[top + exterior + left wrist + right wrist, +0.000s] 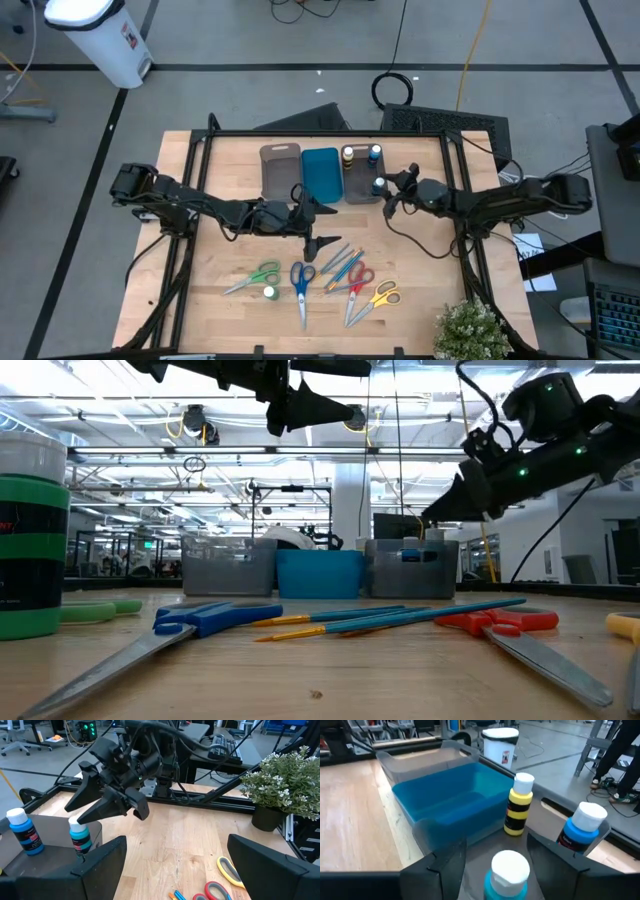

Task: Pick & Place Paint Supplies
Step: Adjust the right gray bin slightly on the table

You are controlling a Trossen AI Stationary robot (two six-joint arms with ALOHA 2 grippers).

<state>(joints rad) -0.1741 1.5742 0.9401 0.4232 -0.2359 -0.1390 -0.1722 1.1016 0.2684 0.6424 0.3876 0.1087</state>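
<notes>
Paint supplies are split between the table front and the trays at the back: four scissors, green [256,276], blue [302,283], red [357,281] and yellow [378,296], lie in a fan near the front edge with a bundle of thin brushes [342,264] between the blue and red pairs, and a green bottle [269,293] stands just beside the green scissors. Three bottles already stand in the right grey tray [358,186]: a yellow one [519,804], a blue one [581,827] beside it, and a teal one [505,877] nearest the right gripper [387,205]. That gripper hovers directly over the teal bottle with its fingers half open and nothing between them, one finger on each side of the white cap. The left gripper [316,226] hangs above bare wood between the trays and the brushes, wide open and also empty. From here the main risk, as I judge it, lies at the right arm: its fingers sit low and close to the teal bottle, so a sideways pull-away could clip the cap and topple it into the yellow bottle or against the tray wall. The blue tray [321,172] and left grey tray [280,170] appear empty. For the left arm, the brushes are thin and lie touching one another, so a grasp may lift several at once, or skid them into the red scissors.
</notes>
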